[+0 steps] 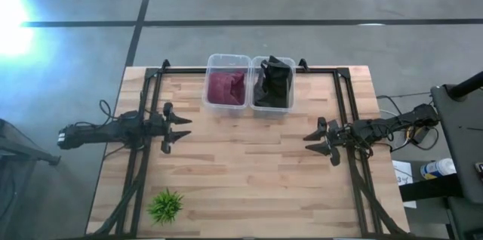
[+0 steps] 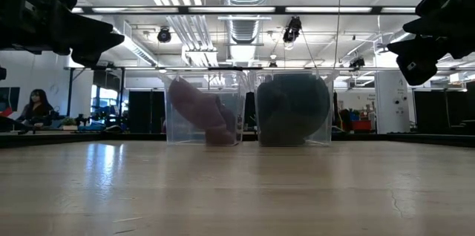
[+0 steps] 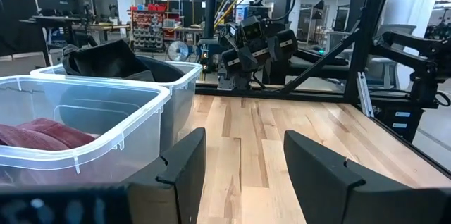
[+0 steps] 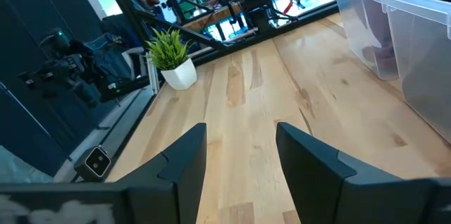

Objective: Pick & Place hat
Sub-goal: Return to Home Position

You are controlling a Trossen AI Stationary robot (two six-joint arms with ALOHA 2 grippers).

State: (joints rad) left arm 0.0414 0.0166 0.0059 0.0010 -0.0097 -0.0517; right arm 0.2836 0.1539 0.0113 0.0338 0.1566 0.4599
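A maroon hat lies crumpled inside the left clear bin; a black hat fills the right clear bin. Both bins stand side by side at the table's far edge. In the low view the maroon hat and the black hat show through the bin walls. My left gripper hovers open at the table's left side, pointing right. My right gripper hovers open at the table's right side, pointing left. Both are raised off the wood and well away from the bins.
A small green potted plant stands near the table's near-left corner, also visible in the right wrist view as the plant. Black frame rails run along the table's sides. Bare wood lies between the two grippers. People sit in the room beyond.
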